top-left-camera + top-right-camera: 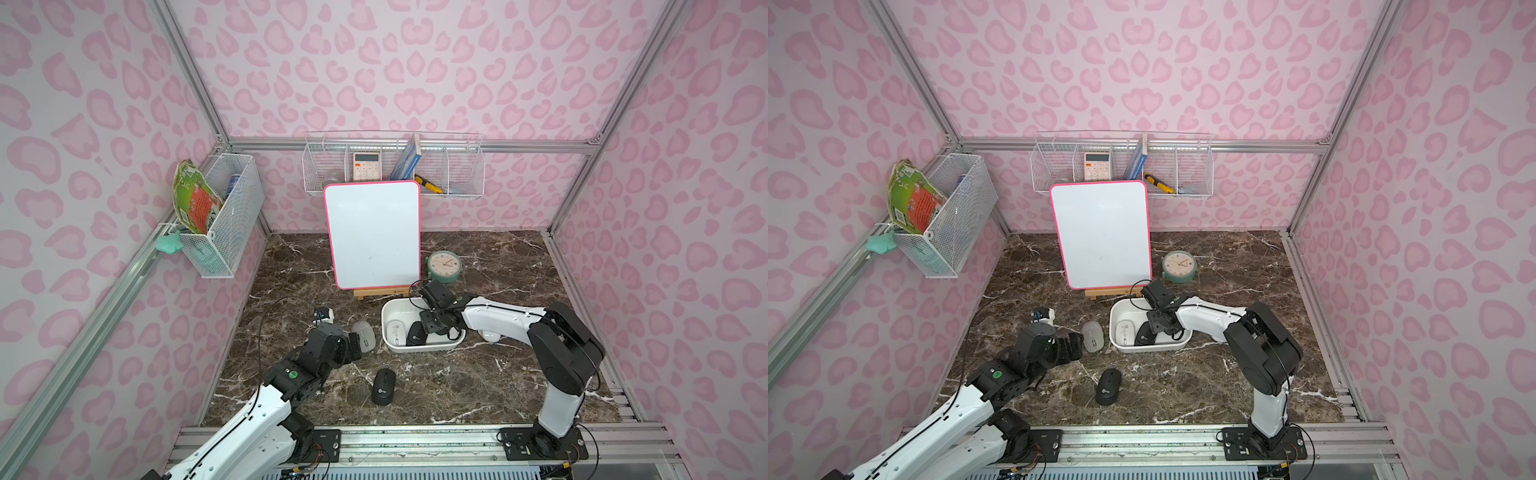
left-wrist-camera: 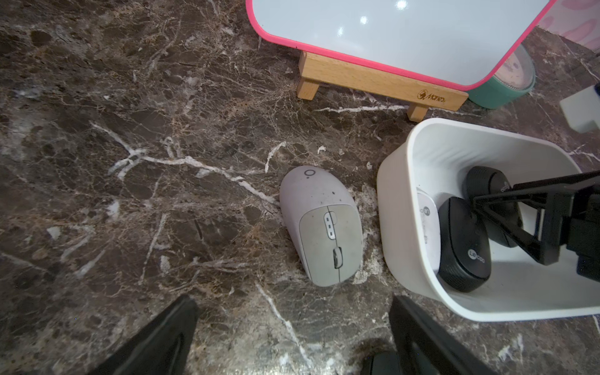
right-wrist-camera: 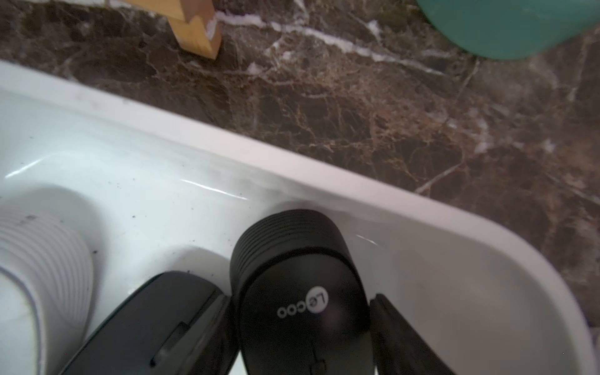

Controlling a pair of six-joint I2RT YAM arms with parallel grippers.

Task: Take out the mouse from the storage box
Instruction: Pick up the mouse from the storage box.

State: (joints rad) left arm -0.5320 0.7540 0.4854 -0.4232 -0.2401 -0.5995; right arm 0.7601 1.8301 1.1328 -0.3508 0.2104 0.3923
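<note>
Storage box [image 1: 419, 348]: white tub about the middle of the worktop [image 1: 498, 374], long sides roughly along the near edge, just in front of the wooden easel [image 2: 373, 78] carrying the whiteboard [image 1: 374, 232]. Contents, side by side on the box floor:
- white mouse [image 1: 395, 332] at the end toward the left edge
- first black mouse [image 2: 464, 246] next to it
- second black mouse [image 3: 292, 259], ribbed end close to the far wall of the box

Right gripper [image 3: 302, 298]: inside the box, jaws partly open, one finger [image 3: 396, 334] on each flank of the second black mouse. Inner finger wedged between the two black mice. Fingers against or just beside the flanks; firm hold not to be told from these views.

Left gripper [image 2: 292, 298]: jaws wide apart, nothing between them, above bare worktop on the side toward the left edge, pointing at the grey mouse [image 2: 321, 227].

Grey mouse: flat on the worktop, just beside the short box wall facing the left edge, not touching it.

Third black mouse [image 1: 383, 386]: flat on the worktop between the box and the near edge, clear of both grippers.

Green clock [image 1: 444, 266]: behind the box toward the far edge, beside the whiteboard.
</note>
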